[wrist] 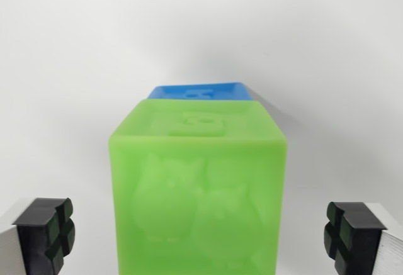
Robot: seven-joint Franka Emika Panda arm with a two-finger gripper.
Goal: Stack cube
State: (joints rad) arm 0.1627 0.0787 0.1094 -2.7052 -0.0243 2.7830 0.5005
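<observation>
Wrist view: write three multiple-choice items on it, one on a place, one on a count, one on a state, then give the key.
1. Where does the blue cube lie relative to the green cube?
A. Under it, farther from the camera
B. On top of it
C. At the wrist view's left of it

2. How many cubes are in view?
A. One
B. Two
C. Three

3. How does the tool stand?
A. Shut on the green cube
B. Shut on the blue cube
C. Open, with a finger on each side of the green cube, not touching it

Key: 1 A, only the blue cube's side shows, beyond the green cube's far edge. 2 B, one green and one blue. 3 C, white surface shows between each black pad and the green cube's sides.
</observation>
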